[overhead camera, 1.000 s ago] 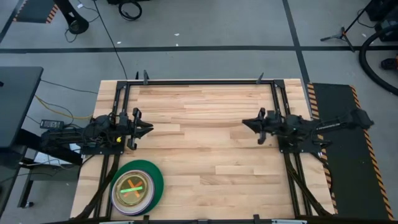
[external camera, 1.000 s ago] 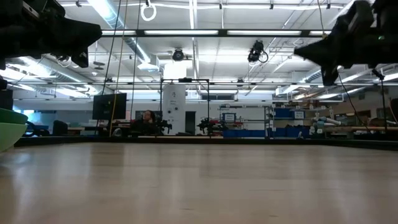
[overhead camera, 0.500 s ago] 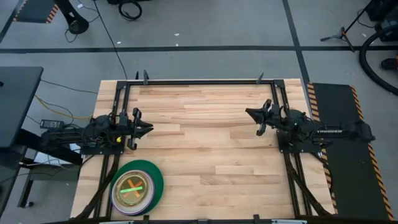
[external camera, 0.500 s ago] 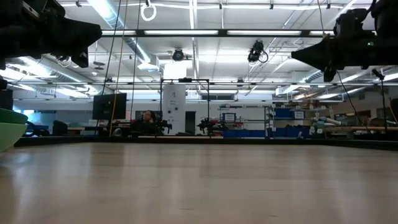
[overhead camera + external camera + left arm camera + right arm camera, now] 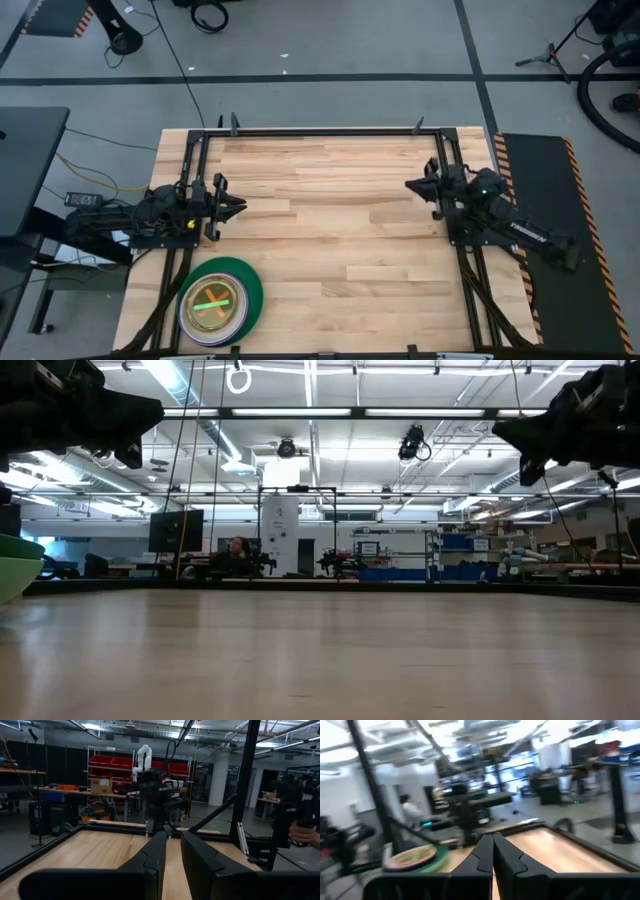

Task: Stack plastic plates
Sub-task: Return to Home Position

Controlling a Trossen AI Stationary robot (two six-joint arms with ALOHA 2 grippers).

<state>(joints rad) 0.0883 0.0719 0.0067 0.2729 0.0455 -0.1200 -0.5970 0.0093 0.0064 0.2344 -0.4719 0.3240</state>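
Stack of plates (image 5: pixel 220 304) looks complete at the table's (image 5: pixel 330 240) 7 o'clock. Left gripper (image 5: pixel 240 207) at 9, fingers a slit apart, empty. Right gripper (image 5: pixel 409 186) at 3, pressed together, empty. Homing step, I'd say; next move only needs both arms parked clear of the stack.

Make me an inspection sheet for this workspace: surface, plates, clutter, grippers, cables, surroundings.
Surface: light wood table, no spills seen.
Job's things: plates in one stack at the table's lower-left corner in the high view, large dark green at the bottom.
Clutter: nothing seen.
Grippers: left gripper above the table's left side, fingers slightly apart; right gripper above the right side, fingers shut; both empty.
Cables: power strip with leads on the floor left of the table.
Surroundings: person seated far behind.
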